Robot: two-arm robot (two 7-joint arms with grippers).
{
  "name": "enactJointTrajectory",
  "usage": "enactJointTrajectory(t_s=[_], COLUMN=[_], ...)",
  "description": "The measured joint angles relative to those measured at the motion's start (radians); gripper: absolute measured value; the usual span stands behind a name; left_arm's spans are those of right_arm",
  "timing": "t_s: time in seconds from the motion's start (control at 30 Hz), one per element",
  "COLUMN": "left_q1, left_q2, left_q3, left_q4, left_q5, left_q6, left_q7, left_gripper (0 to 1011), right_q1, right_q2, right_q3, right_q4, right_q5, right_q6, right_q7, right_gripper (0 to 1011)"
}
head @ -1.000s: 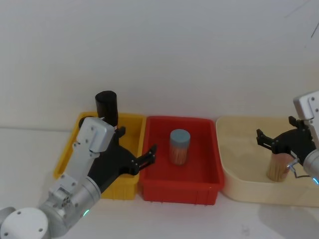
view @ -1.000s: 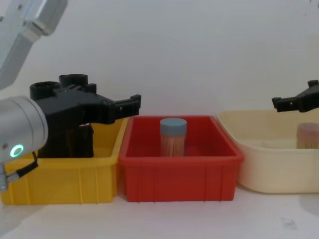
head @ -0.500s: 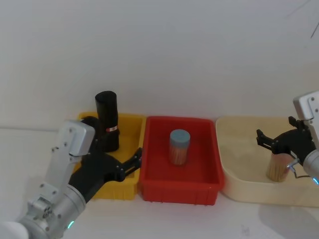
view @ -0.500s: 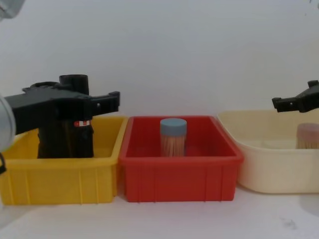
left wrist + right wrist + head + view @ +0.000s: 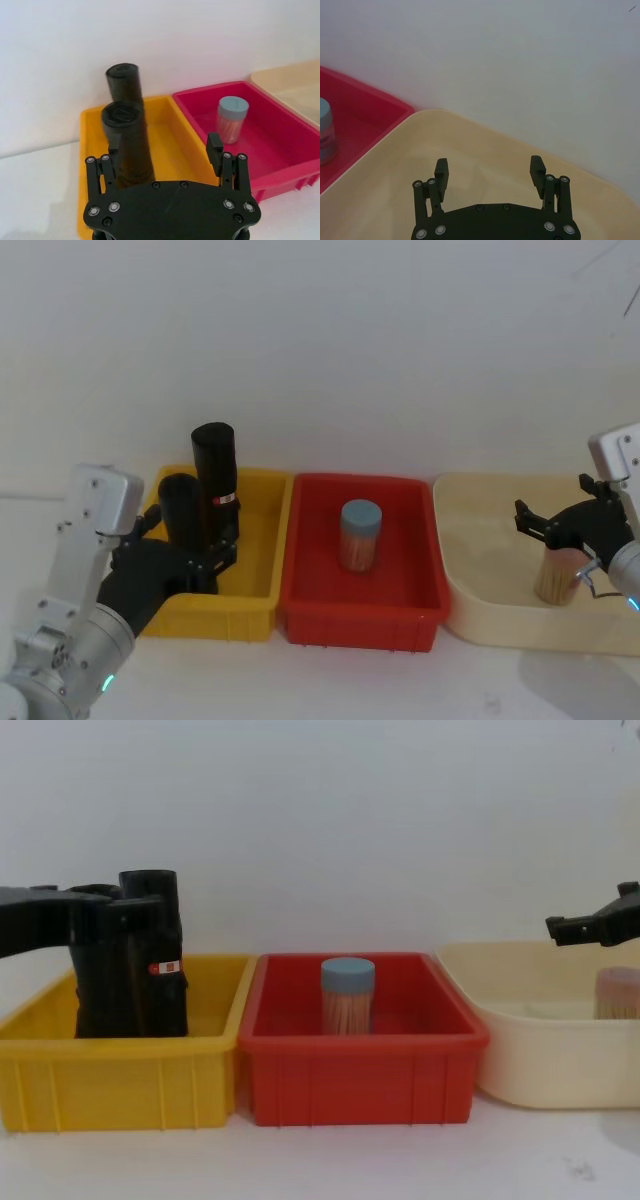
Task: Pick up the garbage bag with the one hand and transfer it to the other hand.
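- Because the garbage bag [image 5: 180, 512] stands upright at the front of the yellow bin [image 5: 120, 1090], its side is free for a sideways grip, and the left gripper [image 5: 165, 146], the green-ringed one, is lined up on it near its top with its fingers spread wide.
- In the left wrist view the plain roll sits off-centre in that gap, close to 1 finger. Whether that finger touches it, I cannot tell.
- Just behind it stands the stickered roll [image 5: 215, 475], taller in view and nearly touching, so the fingers have little room there. I judge the main risk to be catching or tipping both rolls.
- The grasp is not yet made: the roll rests in the bin, so the task is at its first step.
- The right gripper [image 5: 489, 172], with the blue ring, hangs spread above the cream tub [image 5: 500, 620], well apart from the roll and over a wooden-coloured jar [image 5: 558, 575]. It looks idle until the hand-over.
- Between the 2 arms lies the red bin [image 5: 360, 625] holding a blue-capped jar [image 5: 360, 535], so a hand-over would probably happen above it.
- All 3 containers sit side by side on the white surface [image 5: 330, 1160].
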Motion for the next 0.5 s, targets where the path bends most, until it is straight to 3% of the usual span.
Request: enactJointTrajectory(t_s=[0.27, 0.5], left_q1=[-0.036, -0.09], left_q2=[-0.008, -0.012], left_q3=[-0.025, -0.036], left_q4=[0.016, 0.058], left_q5=[-0.012, -0.03], left_q6=[0.046, 0.075], left_q7=[0.008, -0.021], left_gripper=[1002, 1002], right_q1=[0.0, 0.0], right_q2=[0.0, 0.0], right_q3=[0.0, 0.0], right_q4=[0.0, 0.0], right_q5=[0.0, 0.0], right_q6=[0.0, 0.0], right_q7=[0.0, 0.0], right_gripper=[1000, 1000])
